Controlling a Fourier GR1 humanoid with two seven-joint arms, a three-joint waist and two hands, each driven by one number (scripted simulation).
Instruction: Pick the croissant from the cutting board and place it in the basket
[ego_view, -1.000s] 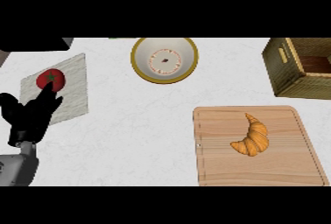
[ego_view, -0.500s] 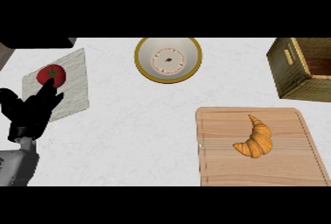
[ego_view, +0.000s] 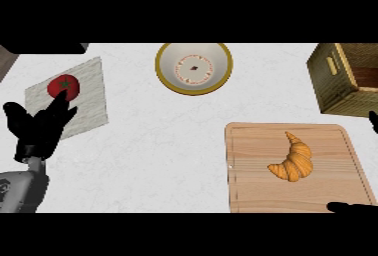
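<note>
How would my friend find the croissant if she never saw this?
On the white counter, look right for the light wooden cutting board, just below the basket in the picture. The croissant lies near its middle. It is the only golden-brown, ridged, curved thing; the tomato is round and red, the plate round and white.

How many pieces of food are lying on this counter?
2. A croissant lies on the cutting board at lower right; a red tomato sits on the grey mat at left, near the left hand. The basket's inside is partly out of view.
</note>
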